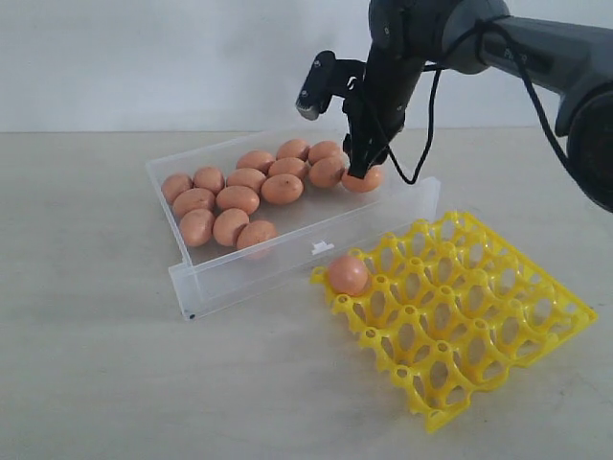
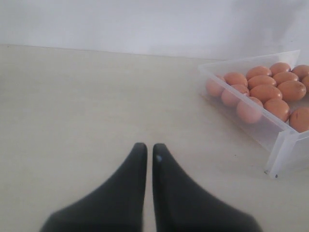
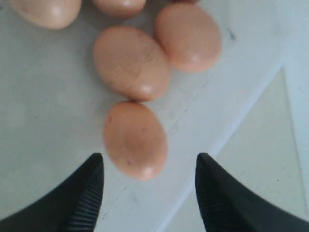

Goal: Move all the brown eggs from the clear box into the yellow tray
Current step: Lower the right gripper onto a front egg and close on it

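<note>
Several brown eggs lie in the clear box at the middle left. One more brown egg sits in a corner cup of the yellow tray to the box's right. My right gripper hangs over the box's far right end, open, just above an egg. In the right wrist view that egg lies on the box floor just ahead of the spread fingers, untouched. My left gripper is shut and empty above bare table, well left of the box.
The pale tabletop surrounds the box and tray. A white wall runs along the back. The right arm and its black cable reach in from the upper right.
</note>
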